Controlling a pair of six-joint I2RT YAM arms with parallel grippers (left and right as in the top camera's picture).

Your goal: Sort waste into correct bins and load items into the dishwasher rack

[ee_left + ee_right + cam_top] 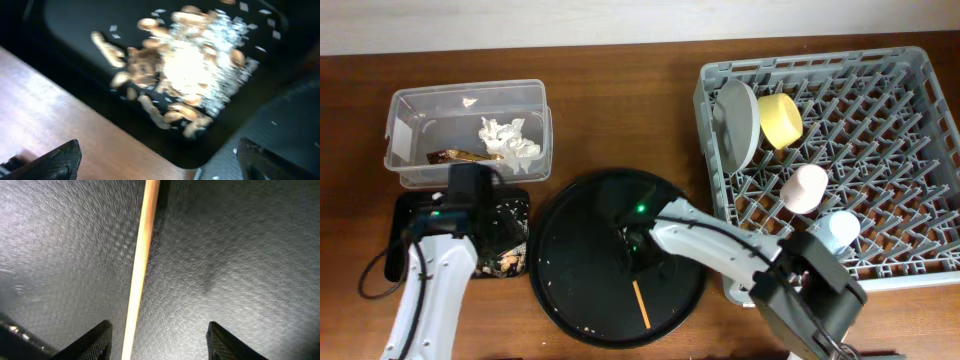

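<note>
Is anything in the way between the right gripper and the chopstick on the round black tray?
Nothing visible: the right gripper hangs open right over the chopstick, with only bare round black tray around it.

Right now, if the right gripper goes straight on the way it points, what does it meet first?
Probably the wooden chopstick, lying between the fingers of the open right gripper, off-centre; the round black tray sits directly beneath. Depth unclear.

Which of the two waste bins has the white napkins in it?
The clear plastic tub, farther back: crumpled white napkins lie inside. The shallow black tray in front of it holds tan food scraps instead.
</note>
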